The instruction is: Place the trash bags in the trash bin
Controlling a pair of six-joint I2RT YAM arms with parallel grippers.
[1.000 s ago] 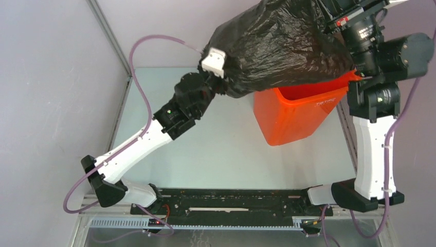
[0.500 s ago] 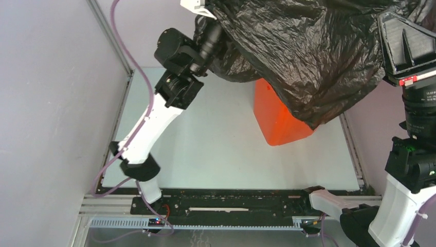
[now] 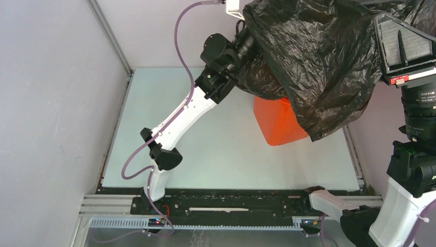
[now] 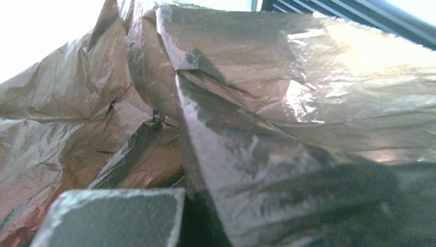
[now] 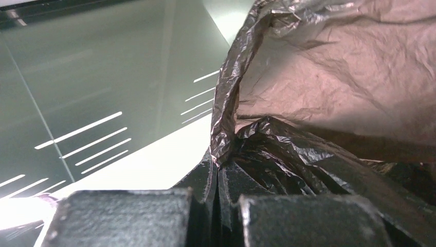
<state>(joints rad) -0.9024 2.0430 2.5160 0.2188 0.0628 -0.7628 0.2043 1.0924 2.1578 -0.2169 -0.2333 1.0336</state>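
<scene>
A large crinkly black trash bag [image 3: 319, 56] hangs in the air over the orange trash bin [image 3: 280, 123], which stands on the table at the back right; the bag hides the bin's rim and opening. My left gripper [image 4: 190, 200] is buried in the bag's left end; one grey finger pad [image 4: 108, 216] shows and bag film [image 4: 288, 103] covers the rest, so it seems shut on the bag. My right gripper [image 5: 220, 170] is shut on a bunched fold of the bag [image 5: 334, 77] at its right end.
The pale table [image 3: 205, 149] lies below. A metal frame post [image 3: 110, 41] runs along the left wall. A purple cable [image 3: 180, 31] loops off the left arm. The right wrist housing [image 3: 401, 46] sits high at the right.
The left arm has risen well above the bin. In the last half second the left arm swung right towards the bin, bunching the bag; the right arm barely moved.
</scene>
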